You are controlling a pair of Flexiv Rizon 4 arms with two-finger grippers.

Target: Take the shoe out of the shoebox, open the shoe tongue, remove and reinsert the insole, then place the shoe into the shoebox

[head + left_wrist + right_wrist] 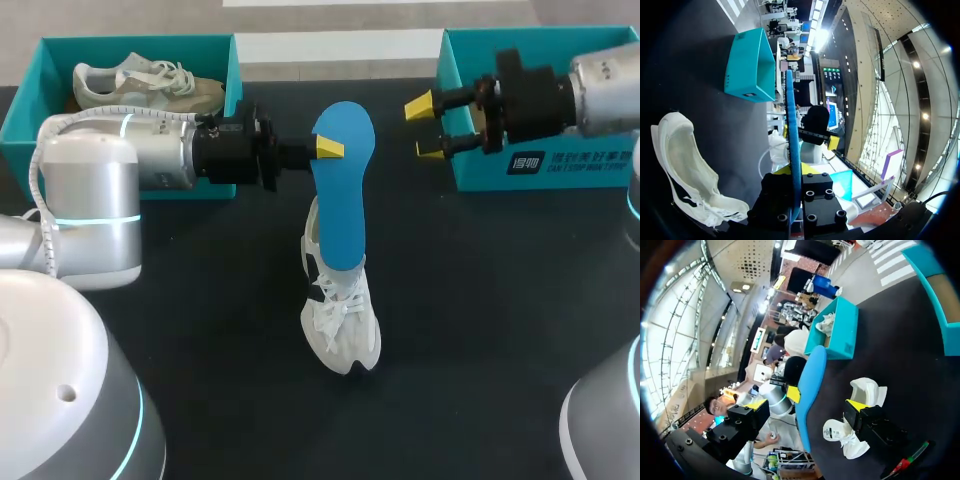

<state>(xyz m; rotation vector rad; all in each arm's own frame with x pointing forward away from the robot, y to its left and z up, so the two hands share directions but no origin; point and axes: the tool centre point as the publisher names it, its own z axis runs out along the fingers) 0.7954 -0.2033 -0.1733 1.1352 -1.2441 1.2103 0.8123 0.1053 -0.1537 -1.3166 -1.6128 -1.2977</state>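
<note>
One blue insole [342, 190] gripped by left pincer [326, 150] over white shoe [343, 325]; right pincer [425, 128] wide.

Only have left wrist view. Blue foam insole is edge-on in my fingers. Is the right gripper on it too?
Observer: No. The right gripper is open beside the flat blue foam insole, not touching it.
Operator: Where along it am I pinching?
Observer: The left gripper grips it near its wider rounded end.
Operator: Anything my view misses?
Observer: An open teal cardboard shoebox by the left arm holds a beige lace-up sneaker.
</note>
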